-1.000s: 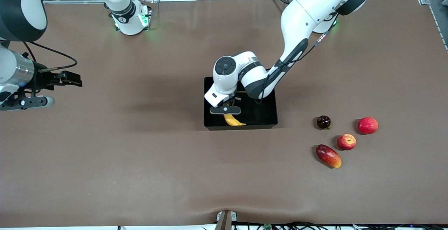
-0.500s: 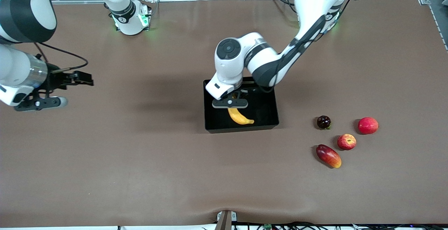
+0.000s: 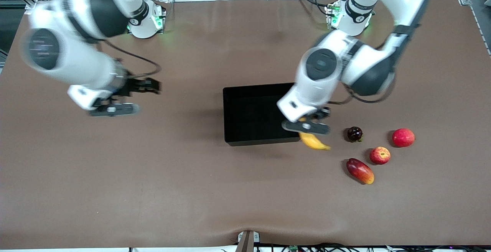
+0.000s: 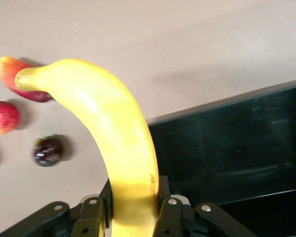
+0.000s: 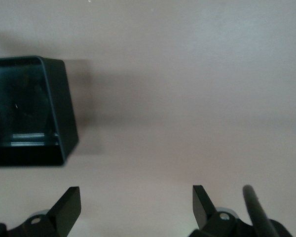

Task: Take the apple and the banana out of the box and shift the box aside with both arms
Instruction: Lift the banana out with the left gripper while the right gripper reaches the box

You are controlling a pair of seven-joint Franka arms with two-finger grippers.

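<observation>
My left gripper (image 3: 307, 124) is shut on the long yellow banana (image 3: 314, 142) and holds it in the air over the corner of the black box (image 3: 230, 91) at the left arm's end. In the left wrist view the banana (image 4: 118, 138) stands up between the fingers of that gripper (image 4: 134, 213), with the box (image 4: 227, 143) beside it. The box shows nothing inside. The small red apple with yellowish patches (image 3: 380, 155) lies on the table toward the left arm's end. My right gripper (image 3: 150, 86) is open and empty over bare table toward the right arm's end, and its wrist view (image 5: 136, 202) shows the box (image 5: 24, 108).
Near the apple lie a dark purple round fruit (image 3: 355, 133), a red-orange mango (image 3: 360, 170) and another red apple (image 3: 403, 137). The brown mat (image 3: 153, 175) covers the table. The left wrist view shows the purple fruit (image 4: 47, 150) and the mango (image 4: 7, 74).
My left gripper has lifted the banana out of the box and carried it toward the left arm's end. My right arm has swung in toward the box, gripper still open.
</observation>
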